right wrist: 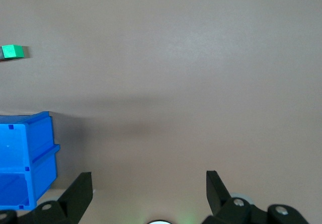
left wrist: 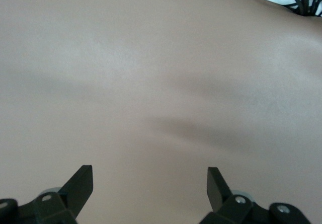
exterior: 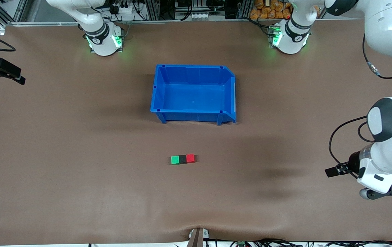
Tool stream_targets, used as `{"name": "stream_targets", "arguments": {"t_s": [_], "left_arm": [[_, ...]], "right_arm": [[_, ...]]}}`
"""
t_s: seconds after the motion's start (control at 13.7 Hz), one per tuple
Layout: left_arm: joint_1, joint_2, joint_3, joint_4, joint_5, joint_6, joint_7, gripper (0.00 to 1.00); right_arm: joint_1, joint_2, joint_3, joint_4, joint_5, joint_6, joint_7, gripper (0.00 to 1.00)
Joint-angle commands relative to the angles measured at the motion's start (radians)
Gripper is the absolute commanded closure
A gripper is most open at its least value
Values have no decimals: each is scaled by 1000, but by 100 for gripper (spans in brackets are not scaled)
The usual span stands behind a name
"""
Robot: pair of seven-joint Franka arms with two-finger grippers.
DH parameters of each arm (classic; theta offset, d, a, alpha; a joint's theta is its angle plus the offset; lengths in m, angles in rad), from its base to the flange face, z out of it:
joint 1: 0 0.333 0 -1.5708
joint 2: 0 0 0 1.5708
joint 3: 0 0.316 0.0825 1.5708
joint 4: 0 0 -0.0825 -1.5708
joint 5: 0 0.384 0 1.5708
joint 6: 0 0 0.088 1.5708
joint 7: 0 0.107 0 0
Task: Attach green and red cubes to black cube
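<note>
Already the green cube (exterior: 175, 160), black cube (exterior: 182, 159) and red cube (exterior: 190, 157) are sitting in one touching row on the worktop (exterior: 79, 178), nearer the front camera than the blue bin (exterior: 193, 93). Both claws are waiting released and empty, the left claw (left wrist: 150, 189) and right claw (right wrist: 149, 191) each over bare worktop at its own end. Any returning sweep is risking nudging the row apart, since nothing visible is showing how firmly the cubes are joined.

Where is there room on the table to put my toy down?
Bare table lies toward either arm's end, and between the blue bin and the cube row. It is crowded only where green cube, black cube and red cube touch.
</note>
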Motion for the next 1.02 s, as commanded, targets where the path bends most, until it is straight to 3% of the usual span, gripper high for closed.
{"name": "stream_targets", "arguments": {"t_s": [0.0,0.73,0.95], "left_arm": [[40,-46,-14,-29,17,-12,65,0],[92,-83,-40,-38,-12,-69,193,0],[91,-164,-32,-41,-29,-138,228,0]], "right_arm": [[-23,-7,11,-3,18,-3,13,0],[-29,-6,11,-3,20,2,12,0],[-29,-7,11,-2,20,0,12,0]]}}
